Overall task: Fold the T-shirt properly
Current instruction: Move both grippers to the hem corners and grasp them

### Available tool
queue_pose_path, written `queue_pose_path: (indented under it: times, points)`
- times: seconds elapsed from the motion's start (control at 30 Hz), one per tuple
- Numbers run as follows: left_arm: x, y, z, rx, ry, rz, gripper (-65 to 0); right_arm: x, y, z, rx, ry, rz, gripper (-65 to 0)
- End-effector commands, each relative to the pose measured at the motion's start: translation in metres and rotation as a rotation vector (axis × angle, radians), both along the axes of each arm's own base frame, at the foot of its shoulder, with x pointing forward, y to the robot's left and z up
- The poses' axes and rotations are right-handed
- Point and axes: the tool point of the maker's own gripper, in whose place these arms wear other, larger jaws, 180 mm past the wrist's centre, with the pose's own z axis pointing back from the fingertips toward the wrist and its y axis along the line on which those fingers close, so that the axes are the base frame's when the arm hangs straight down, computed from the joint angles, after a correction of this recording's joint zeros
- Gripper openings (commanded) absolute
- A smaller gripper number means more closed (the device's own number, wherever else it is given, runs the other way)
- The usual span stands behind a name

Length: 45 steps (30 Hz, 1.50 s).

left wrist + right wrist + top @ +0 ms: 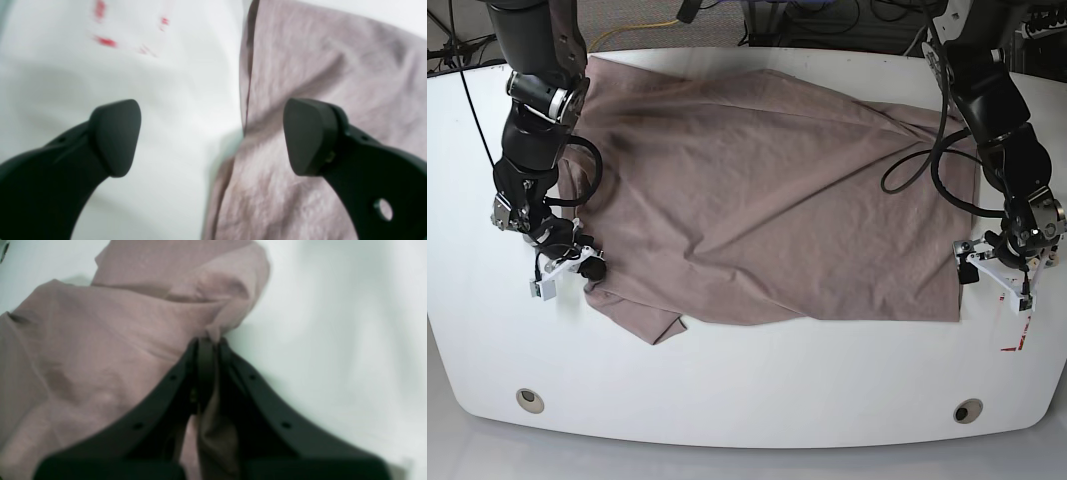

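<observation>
A white table point(747, 400) with rounded corners carries the work; two small round fittings point(529, 400) sit in its near edge, red marks point(106, 41) show on its surface near the left arm, and dark cables point(922, 170) loop from that arm over the cloth; the T-shirt point(767, 200), mauve-brown and wrinkled, lies spread across the middle of the table, one lower corner folded under itself into a small point; its far edge is partly covered by both arms, and no collar can be made out; both wrist views are blurred, and the right wrist view is half filled by the black fingers, which hide the cloth beneath them; the left gripper point(212, 136) stands wide apart over the shirt's side hem, one fingertip over bare table and the other over cloth, holding nothing; the right gripper point(208, 343) is pinched closed on a bunched fold at the T-shirt's edge, cloth showing between its fingers.
</observation>
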Motion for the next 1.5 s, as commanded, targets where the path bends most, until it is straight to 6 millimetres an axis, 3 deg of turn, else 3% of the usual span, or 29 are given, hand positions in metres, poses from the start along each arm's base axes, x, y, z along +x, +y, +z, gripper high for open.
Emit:
queue_pose_path:
  times: [0.0, 0.4, 0.6, 0.8, 0.83, 0.93, 1.07, 1.2, 1.33, 1.47]
  points:
    - [0.019, 0.005, 0.009, -0.019, -0.055, 0.010, 0.0, 0.013, -0.009, 0.020, -0.013, -0.052, -0.008, -65.0]
    - [0.031, -0.016, -0.037, -0.124, 0.011, -0.014, 0.0, 0.013, -0.011, 0.020, -0.016, -0.052, -0.010, -65.0]
    - [0.042, -0.056, -0.045, -0.112, -0.002, -0.121, 0.0, 0.014, -0.009, 0.020, -0.013, -0.053, -0.008, -65.0]
    - [0.047, -0.066, -0.047, -0.180, -0.035, -0.112, 0.0, 0.014, -0.009, 0.020, -0.013, -0.053, -0.008, -65.0]
    - [0.047, -0.067, -0.048, -0.184, -0.038, -0.110, -1.8, 0.014, -0.009, 0.020, -0.013, -0.053, -0.008, -65.0]
    - [0.046, -0.067, -0.053, -0.193, -0.043, -0.105, -16.9, 0.014, -0.010, 0.020, -0.014, -0.053, -0.008, -65.0]
    - [0.043, -0.069, -0.066, -0.210, -0.034, -0.095, -45.3, 0.013, -0.010, 0.020, -0.015, -0.053, -0.009, -65.0]
    - [0.040, -0.066, -0.071, -0.212, -0.024, -0.089, -64.9, 0.013, -0.010, 0.020, -0.015, -0.053, -0.009, -65.0]
    - [0.045, -0.063, -0.059, -0.194, -0.052, -0.094, -65.0, 0.020, -0.010, 0.028, -0.017, -0.064, -0.005, -65.0]
    - [0.052, -0.052, -0.021, -0.119, -0.137, -0.115, -65.0, 0.026, -0.018, 0.054, -0.095, -0.098, 0.031, -65.0]
